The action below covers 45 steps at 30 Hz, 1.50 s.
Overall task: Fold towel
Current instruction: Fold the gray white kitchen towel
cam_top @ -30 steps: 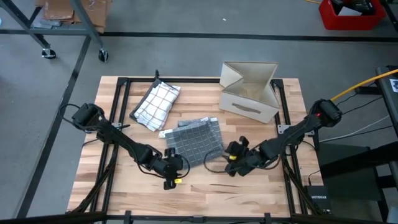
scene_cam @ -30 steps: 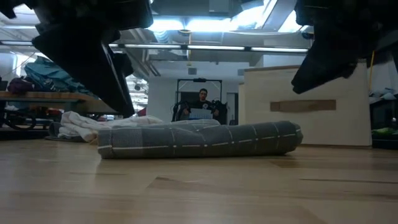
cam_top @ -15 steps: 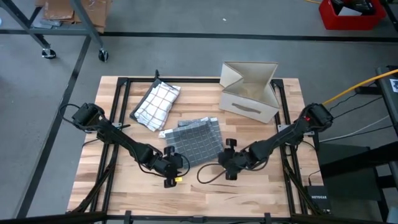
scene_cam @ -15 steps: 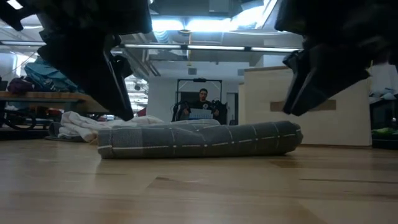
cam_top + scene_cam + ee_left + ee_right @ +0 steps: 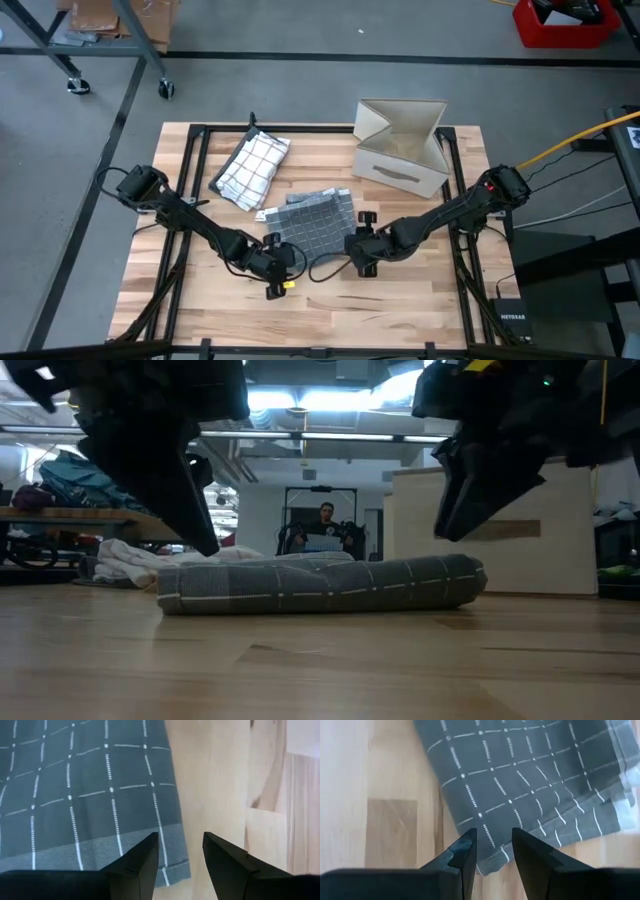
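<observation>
The left gripper [image 5: 272, 268] hung just above the near left corner of the grey towel [image 5: 312, 226], with its two fingers [image 5: 145, 860] apart and nothing between them. The right gripper [image 5: 362, 246] hung over the near right corner, fingers [image 5: 466, 851] apart too and holding nothing. The grey towel lay in the middle of the wooden bench [image 5: 400, 310], already doubled over into a thick, puffy pad (its near edge looked round and fat from low down).

It looked soft and light, and it would probably flop and sag when lifted. It did not look slippery or easy to break. The two near corners seemed the best places to pinch, one for each gripper, so the cloth would stay flat while it was turned over.

Farther back on the left lay a white checked towel [image 5: 250, 168]. Farther back on the right stood an open cardboard box [image 5: 402, 148].

No words or labels could be read on any of these things.
</observation>
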Motion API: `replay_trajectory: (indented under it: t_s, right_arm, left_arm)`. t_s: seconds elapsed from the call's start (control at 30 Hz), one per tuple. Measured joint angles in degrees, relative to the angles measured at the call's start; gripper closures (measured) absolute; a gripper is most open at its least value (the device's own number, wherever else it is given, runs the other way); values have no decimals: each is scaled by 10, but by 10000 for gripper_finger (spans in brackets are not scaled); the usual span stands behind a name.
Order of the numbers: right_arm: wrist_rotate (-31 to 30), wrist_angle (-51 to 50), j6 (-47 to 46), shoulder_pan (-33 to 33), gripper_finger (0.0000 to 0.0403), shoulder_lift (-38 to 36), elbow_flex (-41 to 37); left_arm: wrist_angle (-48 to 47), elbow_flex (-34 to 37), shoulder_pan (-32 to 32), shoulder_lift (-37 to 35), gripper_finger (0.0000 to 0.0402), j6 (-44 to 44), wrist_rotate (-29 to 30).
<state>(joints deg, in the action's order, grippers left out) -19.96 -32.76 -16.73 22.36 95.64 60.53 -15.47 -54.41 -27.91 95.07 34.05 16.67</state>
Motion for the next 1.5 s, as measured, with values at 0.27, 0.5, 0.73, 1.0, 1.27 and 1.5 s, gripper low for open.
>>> replay_trajectory:
  t_s: [0.27, 0.5, 0.73, 1.0, 1.27, 1.5]
  right_arm:
    - [21, -1, 82, 1, 276, 22, -1]
    - [16, -2, 113, 1, 276, 53, -2]
    - [19, 2, 112, 1, 276, 60, -2]
    - [74, 37, 107, 1, 276, 85, -2]
    - [126, 42, 89, 11, 298, 121, 1]
    - [181, 31, 58, 19, 391, 112, 23]
  left_arm:
    - [1, 0, -8, 6, 256, -30, 0]
    - [1, 0, -11, 21, 256, -48, 2]
    - [0, 0, -10, 55, 256, -47, 3]
    - [4, -2, -5, 79, 256, -40, 6]
    - [7, -2, -9, 80, 299, -7, 9]
    - [14, -2, -29, 74, 393, 11, 4]
